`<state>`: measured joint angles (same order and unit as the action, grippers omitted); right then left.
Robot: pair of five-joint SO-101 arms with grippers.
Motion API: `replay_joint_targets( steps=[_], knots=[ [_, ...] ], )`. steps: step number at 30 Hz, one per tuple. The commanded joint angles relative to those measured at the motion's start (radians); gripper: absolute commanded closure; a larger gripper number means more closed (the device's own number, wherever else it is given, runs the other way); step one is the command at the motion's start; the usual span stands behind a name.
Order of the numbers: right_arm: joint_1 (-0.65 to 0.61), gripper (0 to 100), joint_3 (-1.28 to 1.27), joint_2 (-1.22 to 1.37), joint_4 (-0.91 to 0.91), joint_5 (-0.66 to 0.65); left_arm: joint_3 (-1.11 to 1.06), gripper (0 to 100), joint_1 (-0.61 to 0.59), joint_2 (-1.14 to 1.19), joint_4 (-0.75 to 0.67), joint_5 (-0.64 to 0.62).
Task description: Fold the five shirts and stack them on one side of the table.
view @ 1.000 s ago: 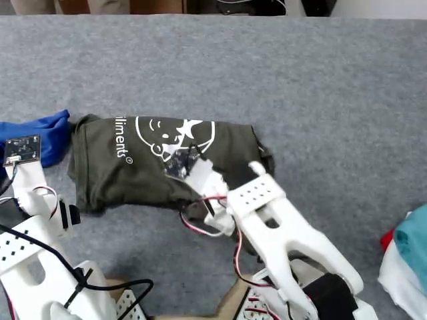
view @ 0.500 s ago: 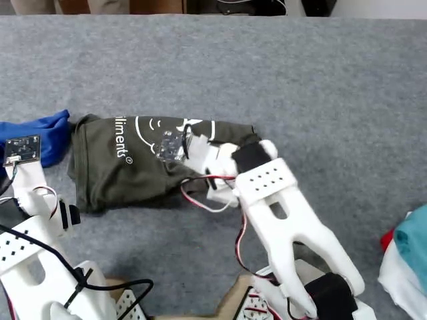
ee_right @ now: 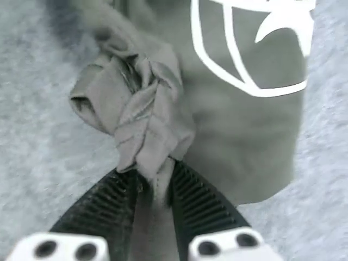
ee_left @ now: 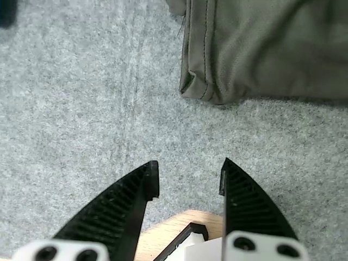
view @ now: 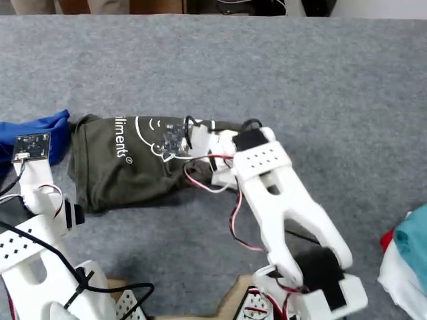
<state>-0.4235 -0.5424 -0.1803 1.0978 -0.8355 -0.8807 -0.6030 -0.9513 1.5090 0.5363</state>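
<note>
One fold in hand

We find the right gripper (ee_right: 155, 175) clenched on a bunched fold of the olive-green cotton shirt with a white graphic (view: 107, 170), lying left of centre on the grey felt table (view: 313, 73). The left gripper (ee_left: 187, 176) gapes, holding nothing, near the shirt's hem corner. Our advice: carry the pinch across low, release once edges align. White lettering runs beside the graphic; we leave it unread.

Arms: white printed shells, hole-dotted plates (view: 261, 160) behind each claw. Right arm (view: 290, 213): red, white and black wires (view: 235, 217) looped behind claw. Left gripper (ee_left: 189, 164), right gripper (ee_right: 155, 169): black ribbed fingers (ee_left: 125, 201), white screw-holed bases.
</note>
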Motion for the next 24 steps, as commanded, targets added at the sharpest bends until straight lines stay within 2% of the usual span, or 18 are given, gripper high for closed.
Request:
replay_joint_targets(
  steps=[1,9,17,21,24],
  knots=[
    [0.013,99.4,0.136,0.038,0.002,-0.011,0.014,81,0.003,-0.015,0.008,0.006],
    [0.013,98.5,0.271,0.165,0.028,-0.054,0.014,81,0.002,-0.015,0.008,0.006],
    [0.018,67.7,0.325,0.223,0.031,-0.054,0.008,81,0.008,-0.015,0.006,0.006],
    [0.059,65.2,0.386,0.223,0.043,-0.052,0.011,81,0.008,-0.015,0.005,0.006],
    [0.088,65.2,0.472,0.223,0.161,-0.052,0.008,81,0.008,-0.015,0.005,0.006]
  ],
)
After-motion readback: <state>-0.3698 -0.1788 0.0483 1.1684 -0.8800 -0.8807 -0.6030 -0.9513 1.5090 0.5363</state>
